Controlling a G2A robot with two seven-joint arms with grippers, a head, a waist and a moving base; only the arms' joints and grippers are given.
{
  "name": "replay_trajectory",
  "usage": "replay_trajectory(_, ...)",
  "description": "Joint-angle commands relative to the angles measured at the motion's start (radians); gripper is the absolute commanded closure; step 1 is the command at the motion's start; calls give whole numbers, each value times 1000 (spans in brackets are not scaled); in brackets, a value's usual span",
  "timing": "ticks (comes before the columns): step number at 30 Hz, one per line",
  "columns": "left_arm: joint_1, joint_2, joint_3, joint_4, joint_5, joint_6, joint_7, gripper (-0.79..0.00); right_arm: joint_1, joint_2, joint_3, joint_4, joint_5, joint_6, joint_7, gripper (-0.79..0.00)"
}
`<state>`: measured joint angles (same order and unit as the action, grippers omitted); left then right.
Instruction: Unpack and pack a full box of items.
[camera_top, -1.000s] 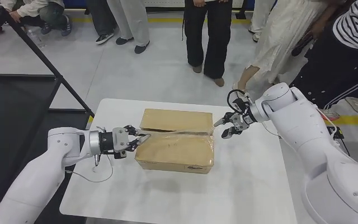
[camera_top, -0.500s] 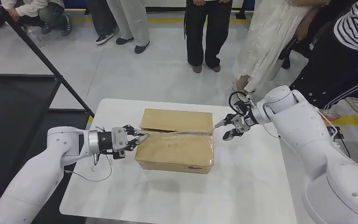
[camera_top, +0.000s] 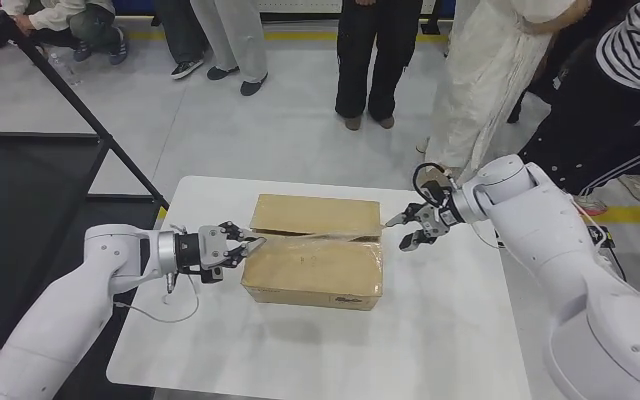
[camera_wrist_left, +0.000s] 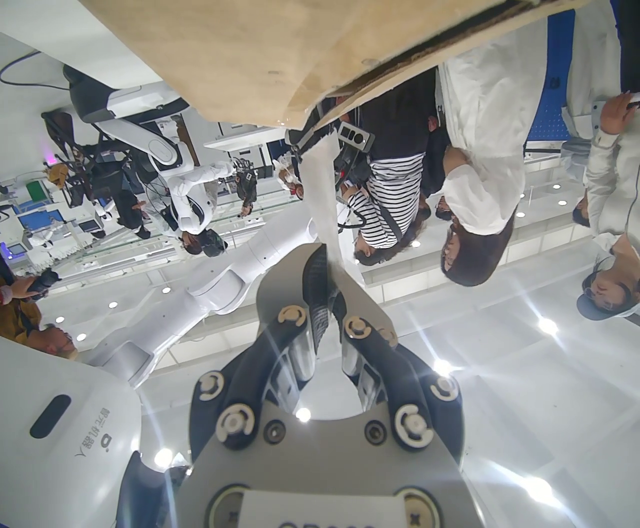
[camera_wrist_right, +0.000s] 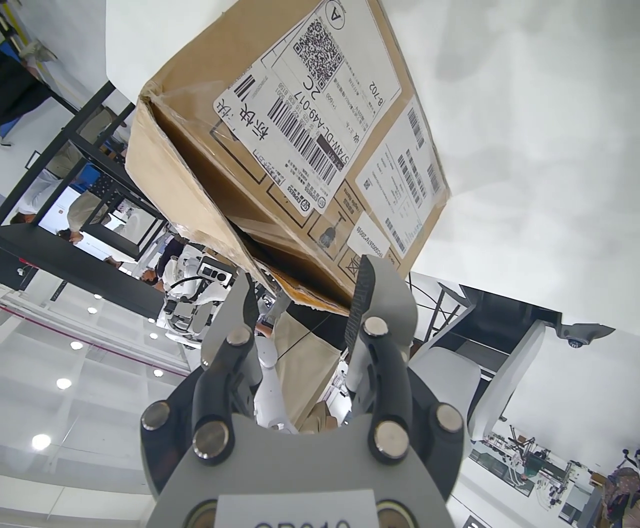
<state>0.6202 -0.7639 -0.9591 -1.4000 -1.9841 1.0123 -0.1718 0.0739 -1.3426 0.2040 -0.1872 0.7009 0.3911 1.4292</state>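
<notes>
A brown cardboard box (camera_top: 315, 270) lies in the middle of the white table (camera_top: 450, 320), flaps down, with a clear tape strip (camera_top: 310, 236) along its top seam. My left gripper (camera_top: 246, 245) is at the box's left end, shut on the peeled end of the tape. In the left wrist view the tape strip (camera_wrist_left: 322, 195) runs from the box (camera_wrist_left: 240, 55) into the left gripper (camera_wrist_left: 326, 262). My right gripper (camera_top: 402, 230) hovers open just off the box's right end. The right wrist view has the right gripper (camera_wrist_right: 305, 295) empty, facing the labelled end of the box (camera_wrist_right: 300, 150).
A black metal frame (camera_top: 95, 130) stands off the table's left side. Several people stand on the floor beyond the far edge. Bare tabletop lies in front of the box and to its right.
My left gripper has drawn back slightly to the left with the tape in it. The right gripper has shifted a little to the right, away from the box end.
</notes>
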Motion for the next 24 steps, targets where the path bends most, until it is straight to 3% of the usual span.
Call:
replay_trajectory(1, -1, 1, -1, 1, 1, 0, -3, 0, 0, 2, 0, -1, 2, 0, 0, -400)
replay_trajectory(13, 4, 7, -2, -1, 4, 0, -14, 0, -1, 15, 8, -11, 19, 1, -2, -397)
replay_trajectory(16, 5, 8, -3, -6, 7, 0, -18, 0, 10, 19, 21, -14, 30, 4, -4, -465)
replay_trajectory(20, 8, 9, -4, -14, 11, 0, -30, 0, 17, 27, 61, -19, 73, -54, -5, -434)
replay_trajectory(23, 12, 11, -1, -24, 13, 0, -46, 0, 19, 32, 85, -39, 94, -102, 4, -760)
replay_trajectory(24, 13, 12, 0, -27, 15, 0, -52, 0, 19, 33, 94, -46, 104, -103, -6, -785)
